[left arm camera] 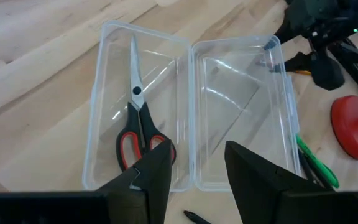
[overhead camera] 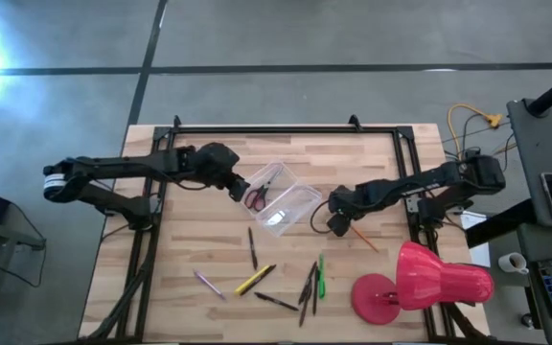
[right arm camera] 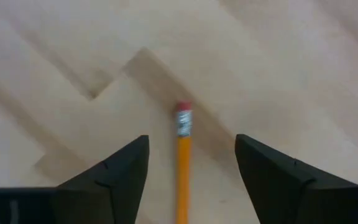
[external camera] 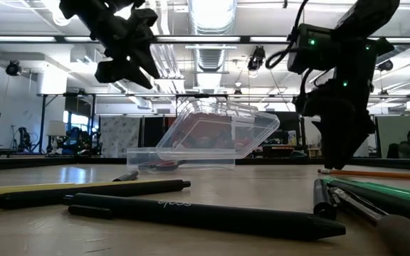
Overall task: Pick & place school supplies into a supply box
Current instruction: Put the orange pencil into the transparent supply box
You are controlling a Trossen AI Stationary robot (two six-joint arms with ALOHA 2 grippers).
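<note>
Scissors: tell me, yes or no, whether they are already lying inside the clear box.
Yes: in the left wrist view the red-handled scissors lie flat inside one half of the open supply box.

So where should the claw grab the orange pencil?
Best around the middle of the pencil, coming straight down from above. It lies flat on the table, thin and straight, with nothing touching it. The right claw is already open over it, one finger on each side, so closing across the thin shaft should probably hold it.
</note>
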